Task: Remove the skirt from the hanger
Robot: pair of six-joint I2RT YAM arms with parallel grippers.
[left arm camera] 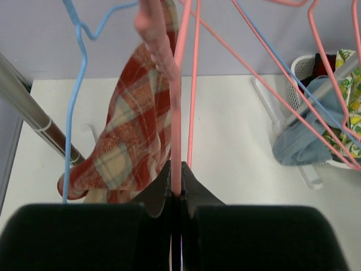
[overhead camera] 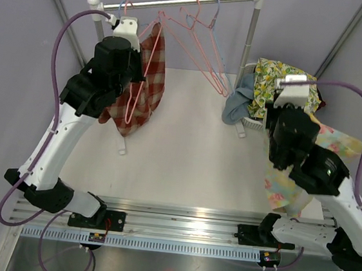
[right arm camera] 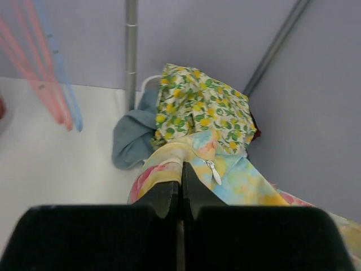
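The plaid skirt (overhead camera: 148,87) hangs at ten o'clock over the table (overhead camera: 186,149), draped on the pink hanger (left arm camera: 176,130) under the rail (overhead camera: 182,1). My left gripper (left arm camera: 176,175) is clenched on that hanger's wire, just beside the cloth. My right gripper (right arm camera: 181,172) looks clamped on a pastel cloth (right arm camera: 237,180) by the basket (overhead camera: 250,122) at two o'clock. The skirt looks light, soft and limp (it should slump, not slide), so I'd pinch a bunched fold near its top edge. The thin hanger will likely swing. The table is smooth and white, and spare hangers (overhead camera: 206,47) crowd the rail nearby.
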